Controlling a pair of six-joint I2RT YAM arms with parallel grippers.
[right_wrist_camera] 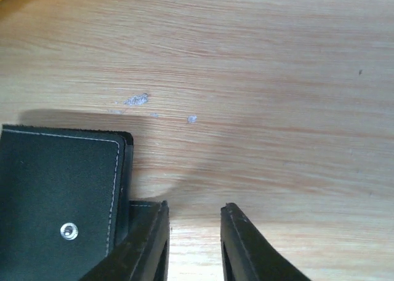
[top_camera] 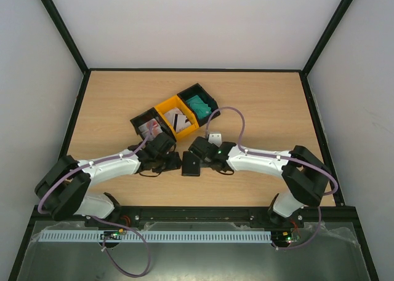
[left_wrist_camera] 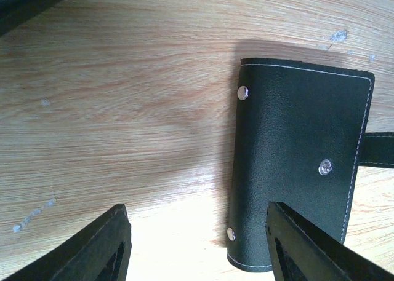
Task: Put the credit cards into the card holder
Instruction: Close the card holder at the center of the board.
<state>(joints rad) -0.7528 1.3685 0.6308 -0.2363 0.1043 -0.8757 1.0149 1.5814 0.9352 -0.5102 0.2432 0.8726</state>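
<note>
card holder (left_wrist_camera: 301, 164): shut, flat on worktop (left_wrist_camera: 123, 109) between grippers
left gripper (left_wrist_camera: 196, 218): released, wide, straddling holder edge
right gripper (right_wrist_camera: 195, 210): parted, empty (tab (right_wrist_camera: 143, 208) just beside)
risk: holder likely skids under one-sided pinch, never opens

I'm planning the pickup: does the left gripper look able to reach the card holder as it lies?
Probably yes. The left gripper hangs open beside the card holder, whose edge shows between its fingers; nothing stands in the way.

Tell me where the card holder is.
Top view: the card holder lies on the table between the left gripper and right gripper, below the yellow bin.
</note>
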